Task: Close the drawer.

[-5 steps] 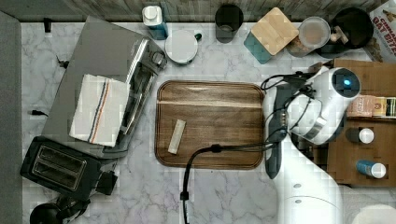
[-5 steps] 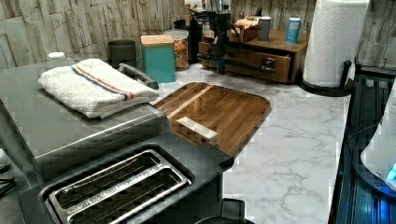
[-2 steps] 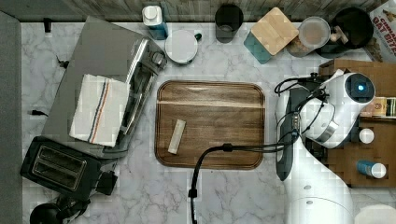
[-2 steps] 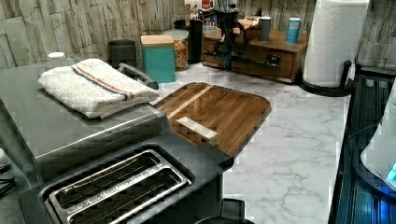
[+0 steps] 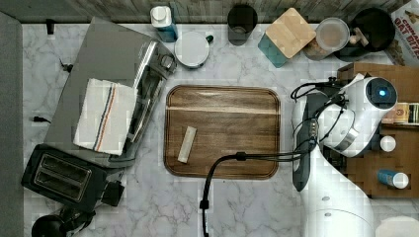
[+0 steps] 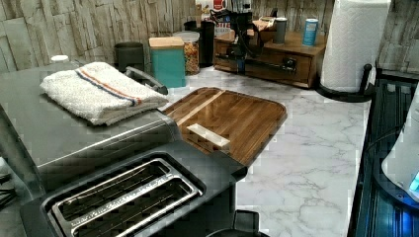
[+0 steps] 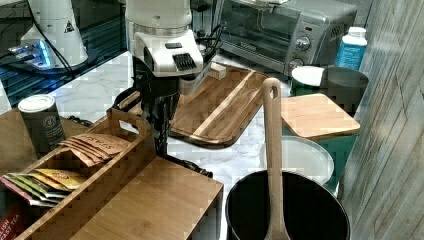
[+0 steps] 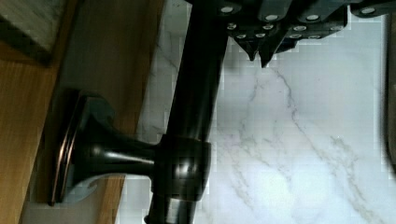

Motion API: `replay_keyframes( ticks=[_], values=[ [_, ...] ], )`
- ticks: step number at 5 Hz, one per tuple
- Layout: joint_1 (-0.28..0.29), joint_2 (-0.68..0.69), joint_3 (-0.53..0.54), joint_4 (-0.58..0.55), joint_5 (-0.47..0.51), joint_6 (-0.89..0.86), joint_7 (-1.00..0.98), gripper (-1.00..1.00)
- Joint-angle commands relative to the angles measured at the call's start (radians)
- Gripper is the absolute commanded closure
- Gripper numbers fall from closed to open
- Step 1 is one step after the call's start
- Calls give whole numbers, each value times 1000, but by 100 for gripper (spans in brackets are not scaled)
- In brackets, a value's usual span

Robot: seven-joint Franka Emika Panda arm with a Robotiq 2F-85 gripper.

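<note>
**Gripper.** The gripper (image 8: 260, 53) has its fingertips drawn together with nothing between them. It stands just beside the dark bar handle (image 8: 196, 93), on the counter side, and is not clamped on it. In the left view the gripper (image 6: 240, 52) hangs in front of the cabinet's face.

**Task item.** The drawer (image 6: 269, 63) lies directly behind the gripper, under the cabinet top (image 6: 296, 42). Its wooden front looks close to home, but whether it is fully flush I cannot tell.

**Handling, as judged.** It is a stiff wooden box, light and shallow, and should slide straight with little resistance and no fragility. The handle is smooth rounded metal, so it is likely slippery under a side push. No grasp is needed: a flat press on the wooden front or square against the bar should serve. A press near the bar's middle would keep the drawer from skewing in its opening.

**Count.**
- One drawer.
- One bar handle, with one mounting post (image 8: 107, 154) visible at the wrist.
- Two cans (image 6: 280, 27) on the cabinet top above the gripper.
- One wooden serving tray (image 5: 222, 131) on the counter, away from the cabinet and well apart from the gripper, not involved.
</note>
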Motion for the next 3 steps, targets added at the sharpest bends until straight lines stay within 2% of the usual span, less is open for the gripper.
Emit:
replay_keyframes(
  ticks=[1,3],
  values=[
    [-74,-58,-129,67,-32,14,31,100],
    [-65,-57,-140,67,-26,14,27,100]
  ],
)
